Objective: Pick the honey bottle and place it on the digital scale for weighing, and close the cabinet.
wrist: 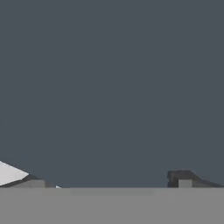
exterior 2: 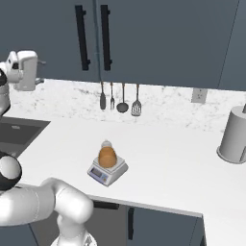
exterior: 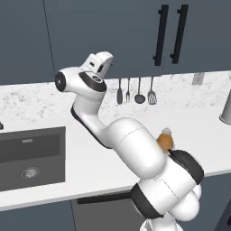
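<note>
The honey bottle (exterior 2: 107,156), amber with a pale cap, stands upright on the digital scale (exterior 2: 99,173) near the counter's front edge. In the left base view the honey bottle (exterior: 165,140) peeks out from behind my arm. The cabinet (exterior 2: 158,38) has dark slate-blue doors that look flush and shut, with black bar handles (exterior 2: 82,37). My gripper (wrist: 107,181) is raised high, close against a cabinet door (wrist: 109,87). Its fingertips (wrist: 183,179) are spread wide with nothing between them. The hand (exterior: 101,61) is left of the handles (exterior: 161,34), far from the bottle.
A dark sink (exterior: 31,155) is set into the counter at the left. Several utensils (exterior 2: 120,101) hang on the marble backsplash. A grey cylindrical canister (exterior 2: 234,134) stands at the right, below a wall outlet (exterior 2: 198,95).
</note>
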Robot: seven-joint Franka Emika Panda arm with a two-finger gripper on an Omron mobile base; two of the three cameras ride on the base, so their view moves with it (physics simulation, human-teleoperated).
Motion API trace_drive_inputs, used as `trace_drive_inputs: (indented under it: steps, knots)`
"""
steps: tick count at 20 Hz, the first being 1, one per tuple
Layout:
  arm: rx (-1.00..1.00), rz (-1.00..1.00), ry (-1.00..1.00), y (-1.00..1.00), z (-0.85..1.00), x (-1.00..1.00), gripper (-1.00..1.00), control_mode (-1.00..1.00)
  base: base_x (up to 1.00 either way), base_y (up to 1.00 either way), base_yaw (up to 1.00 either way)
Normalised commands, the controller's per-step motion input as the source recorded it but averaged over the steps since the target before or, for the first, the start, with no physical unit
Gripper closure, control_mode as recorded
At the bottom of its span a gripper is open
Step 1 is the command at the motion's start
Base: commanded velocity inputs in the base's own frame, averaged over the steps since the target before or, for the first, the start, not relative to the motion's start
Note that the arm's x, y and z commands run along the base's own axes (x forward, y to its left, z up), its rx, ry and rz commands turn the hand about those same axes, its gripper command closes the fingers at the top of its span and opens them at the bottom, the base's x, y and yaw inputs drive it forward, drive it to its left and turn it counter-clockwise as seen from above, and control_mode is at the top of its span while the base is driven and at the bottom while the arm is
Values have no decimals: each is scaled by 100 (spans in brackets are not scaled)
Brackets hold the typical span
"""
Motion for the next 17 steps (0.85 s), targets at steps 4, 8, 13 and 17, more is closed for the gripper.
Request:
trace_drive_inputs:
  steps: [4, 8, 13, 17]
  knots:
    - [29, 30, 0, -100, 0, 100, -100, -100, 0, 0, 0]
    - [27, 30, -1, -100, 0, 77, -100, -100, 0, 0, 0]
    - [26, 31, -7, -100, 0, 37, -100, -100, 0, 0, 0]
    - [25, 28, 0, -100, 1, 76, -100, -100, 0, 0, 0]
